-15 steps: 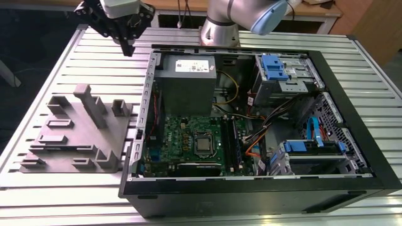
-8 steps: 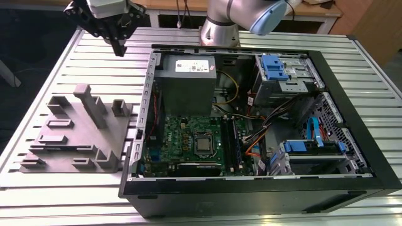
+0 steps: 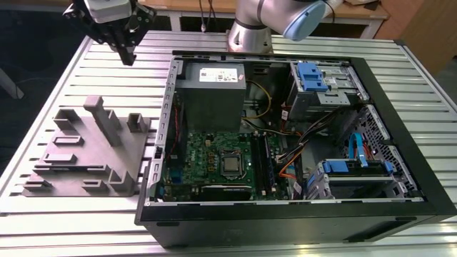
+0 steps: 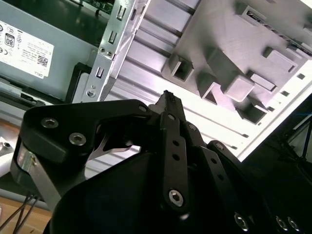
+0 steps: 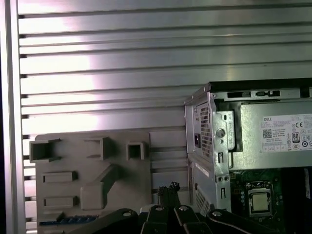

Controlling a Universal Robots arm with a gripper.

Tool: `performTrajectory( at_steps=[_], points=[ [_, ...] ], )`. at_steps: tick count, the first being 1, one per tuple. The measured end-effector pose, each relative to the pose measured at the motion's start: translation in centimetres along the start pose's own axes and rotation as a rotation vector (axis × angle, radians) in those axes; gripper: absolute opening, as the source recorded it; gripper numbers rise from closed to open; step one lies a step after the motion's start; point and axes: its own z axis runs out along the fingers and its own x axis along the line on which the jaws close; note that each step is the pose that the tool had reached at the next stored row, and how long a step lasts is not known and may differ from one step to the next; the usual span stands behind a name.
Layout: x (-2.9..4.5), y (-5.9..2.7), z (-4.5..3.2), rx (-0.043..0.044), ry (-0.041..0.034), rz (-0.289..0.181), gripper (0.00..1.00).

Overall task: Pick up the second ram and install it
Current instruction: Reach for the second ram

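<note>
Gripper (image 5: 169, 186) pressed together, empty, above table (image 5: 97, 58) between fixture (image 5: 92, 165) and PC case (image 5: 204, 146); second ram (image 5: 68, 220) in fixture, near table edge

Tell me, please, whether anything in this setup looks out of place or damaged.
Nothing stands out. The open computer case lies flat on the slotted table, the grey fixture sits flat beside it with the second ram lying in it, and the gripper hangs empty above the table.

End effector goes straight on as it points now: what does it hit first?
Likely the slatted table, in the strip between the fixture and the case; the end effector points at that gap. Depth unclear.
</note>
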Motion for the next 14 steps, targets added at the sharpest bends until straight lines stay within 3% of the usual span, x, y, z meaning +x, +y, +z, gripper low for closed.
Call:
performTrajectory(
  at_steps=[7, 14],
  points=[
    [0.65, -0.83, 0.49, 0.0000, 0.0001, 0.000, 0.07],
    [1.20, -2.28, 0.94, 0.0000, 0.0000, 0.000, 0.07]
  ],
)
